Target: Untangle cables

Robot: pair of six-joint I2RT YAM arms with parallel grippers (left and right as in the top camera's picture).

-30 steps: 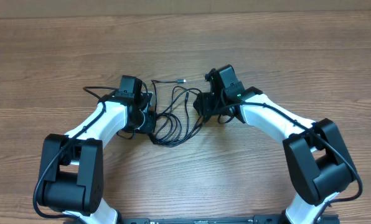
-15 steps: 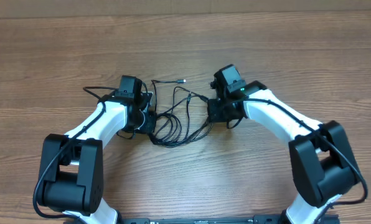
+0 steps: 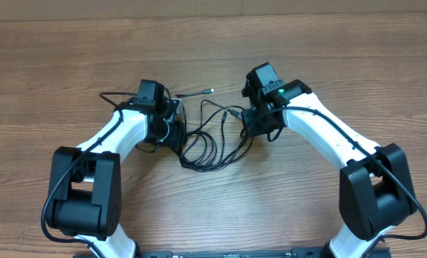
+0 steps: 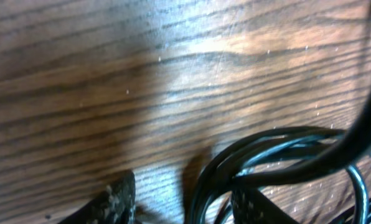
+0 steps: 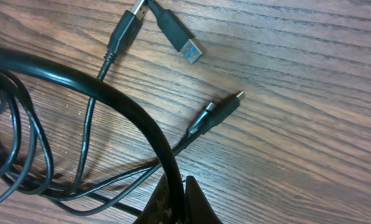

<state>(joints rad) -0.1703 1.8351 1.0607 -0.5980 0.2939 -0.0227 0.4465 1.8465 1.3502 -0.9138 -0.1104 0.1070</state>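
Note:
The cables lie as a loose black tangle on the wooden table between my two arms. One plug with a silvery tip points away at the far side. My left gripper sits at the tangle's left edge. In the left wrist view it stands open, with cable loops passing between its fingers. My right gripper is at the tangle's right edge. In the right wrist view it is shut on one black cable that arcs off to the left.
Ahead of the right gripper lie loose plug ends: a blue-tongued USB plug, a second plug crossing it, and a small plug. Bare wood surrounds the tangle.
The right gripper shut on a cable and pulled it to the right, stretching the tangle. The left gripper, shut a moment ago, has opened and shifted slightly toward the tangle.

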